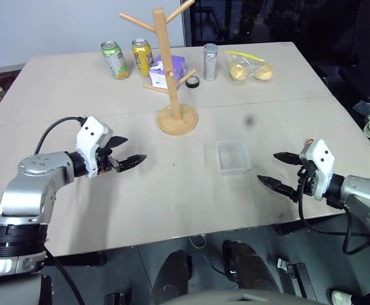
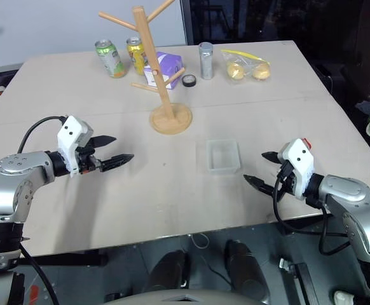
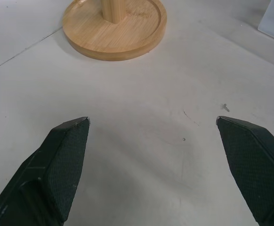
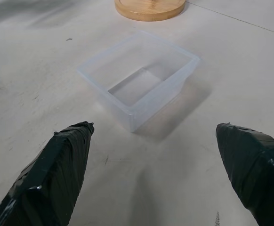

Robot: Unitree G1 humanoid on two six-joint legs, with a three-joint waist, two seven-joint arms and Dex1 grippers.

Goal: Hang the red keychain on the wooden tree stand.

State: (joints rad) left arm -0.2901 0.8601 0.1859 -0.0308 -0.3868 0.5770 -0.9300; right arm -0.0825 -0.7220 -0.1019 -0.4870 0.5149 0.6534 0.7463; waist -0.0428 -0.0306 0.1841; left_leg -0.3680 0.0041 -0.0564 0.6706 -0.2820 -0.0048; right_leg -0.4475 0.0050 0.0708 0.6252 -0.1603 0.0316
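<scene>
On the pale table [image 1: 77, 82], the wooden tree stand [image 1: 172, 76] rises from its round disc base, toward the far middle, with angled pegs branching off the post. Every peg I can see is bare.

Behind the stand: 2 drink cans, a green can [image 1: 115, 60] and a yellow can [image 1: 142, 57], a purple carton [image 1: 170, 67], a roll of black tape [image 1: 192, 81], a slim silver can [image 1: 210, 61] and a clear bag of yellowish food [image 1: 250, 68]. Nearer, right of the stand, sits a clear plastic tray [image 1: 233, 156]; the right wrist view looks straight into it and it appears empty.

Left gripper [image 1: 125, 156]: fingers spread, nothing between them, hovering just above the table and aimed toward the stand's base. Right gripper [image 1: 279, 169]: fingers spread wide, nothing between them, near the table's front edge, pointing at the tray.

Red keychain: it is on the table just beyond the right gripper, mostly hidden by it, not in the tray or on the stand. A small red spot shows just above the right wrist housing, part of the keychain.

Judgement: step in hand is the start, before any pickup; hanging not yet done. Next move calls for reaching the keychain first, then a fine pinch on its thin loop so the opening stays free to slip over an upward-angled peg.
</scene>
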